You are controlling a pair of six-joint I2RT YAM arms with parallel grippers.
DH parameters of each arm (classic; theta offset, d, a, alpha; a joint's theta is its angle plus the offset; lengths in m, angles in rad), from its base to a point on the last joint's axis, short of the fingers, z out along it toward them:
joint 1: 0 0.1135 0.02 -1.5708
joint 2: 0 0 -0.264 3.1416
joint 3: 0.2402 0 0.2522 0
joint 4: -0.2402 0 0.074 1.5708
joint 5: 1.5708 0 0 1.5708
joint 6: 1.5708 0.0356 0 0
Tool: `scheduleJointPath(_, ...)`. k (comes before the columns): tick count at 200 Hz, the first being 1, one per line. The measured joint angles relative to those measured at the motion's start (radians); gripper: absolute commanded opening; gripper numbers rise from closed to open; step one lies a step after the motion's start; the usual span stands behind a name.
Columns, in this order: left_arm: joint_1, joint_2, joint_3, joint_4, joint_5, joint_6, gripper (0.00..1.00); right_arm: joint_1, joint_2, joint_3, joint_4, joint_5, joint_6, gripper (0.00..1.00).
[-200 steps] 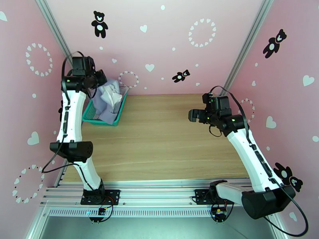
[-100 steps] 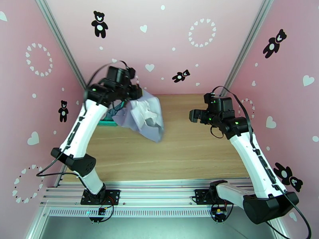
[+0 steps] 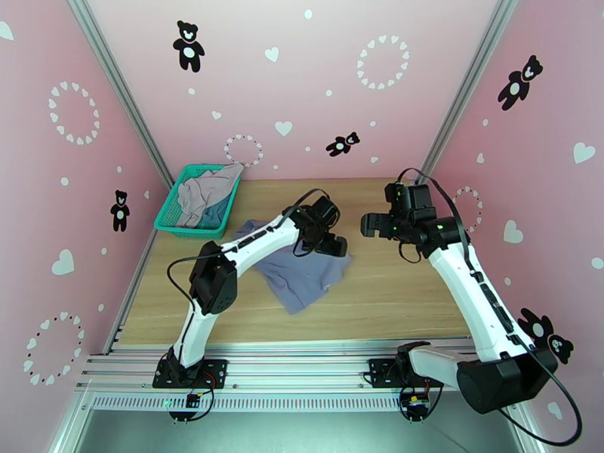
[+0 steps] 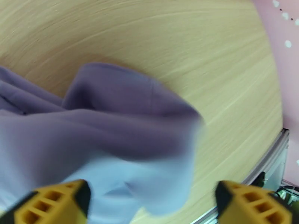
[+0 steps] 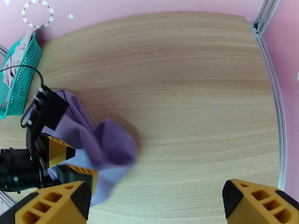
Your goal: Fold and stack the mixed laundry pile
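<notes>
The grey-lavender garment [image 3: 302, 272] lies rumpled on the wooden table [image 3: 392, 296], near its middle, one edge doubled over on itself. It looks light, limp and thin – it should drape and slide on the smooth wood, not hold any shape, so a pinch at a corner or along a hem would likely serve better than a grab at the bunched middle. The left gripper [image 4: 153, 196] hovers just above the garment's far right edge, its fingers spread wide with nothing pinched between them. The right gripper [image 5: 157, 206] hangs to the right of the cloth, also fully spread and empty. In the far left corner, the green mesh basket [image 3: 185, 229] holds the other two pieces – the pale mauve-grey garment [image 3: 198, 194] heaped on top and spilling over the back rim, and the teal-blue top [image 3: 217, 211] showing beneath it.
</notes>
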Motion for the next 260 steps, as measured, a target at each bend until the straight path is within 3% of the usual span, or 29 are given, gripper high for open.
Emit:
scheduleJointPath(31,0.059,-0.163,-0.038,-0.039,-0.155,-0.017,0.99,0.067,0.121,0.074,0.004,-0.066,-0.041,0.99)
scheduleJointPath(51,0.165,-0.375,-0.142,-0.045,-0.219,-0.043,0.99,0.160,0.259,0.164,0.014,-0.098,-0.072,0.99)
scheduleJointPath(90,0.411,-0.682,-0.435,-0.029,-0.238,-0.092,0.99,0.359,0.584,0.403,0.042,-0.146,-0.155,0.99)
scheduleJointPath(133,0.486,-0.730,-0.626,-0.031,-0.199,-0.103,0.99,0.508,0.921,0.687,0.018,-0.165,-0.243,0.94)
scheduleJointPath(161,0.498,-0.762,-0.642,-0.030,-0.179,-0.103,0.99,0.525,1.112,0.853,-0.020,-0.123,-0.265,0.79)
scheduleJointPath(181,0.500,-0.790,-0.642,-0.030,-0.165,-0.102,0.99,0.522,1.199,0.908,-0.038,-0.065,-0.262,0.56)
scheduleJointPath(185,0.500,-0.795,-0.642,-0.030,-0.164,-0.101,0.99,0.521,1.211,0.910,-0.041,-0.051,-0.267,0.49)
scheduleJointPath(189,0.500,-0.798,-0.642,-0.030,-0.162,-0.101,0.99,0.520,1.218,0.911,-0.042,-0.040,-0.266,0.33)
scheduleJointPath(190,0.500,-0.799,-0.642,-0.030,-0.161,-0.101,0.99,0.520,1.220,0.911,-0.043,-0.037,-0.270,0.33)
scheduleJointPath(193,0.500,-0.801,-0.642,-0.030,-0.159,-0.101,0.98,0.519,1.225,0.912,-0.045,-0.031,-0.259,0.17)
scheduleJointPath(198,0.500,-0.805,-0.642,-0.030,-0.158,-0.101,0.98,0.518,1.229,0.912,-0.048,-0.016,-0.260,0.00)
scheduleJointPath(236,0.500,-0.814,-0.652,-0.029,-0.154,-0.101,0.94,0.517,1.206,0.914,-0.050,0.075,-0.226,0.00)
scheduleJointPath(260,0.500,-0.813,-0.666,-0.026,-0.139,-0.101,0.91,0.517,1.062,0.780,-0.005,0.117,-0.219,0.00)
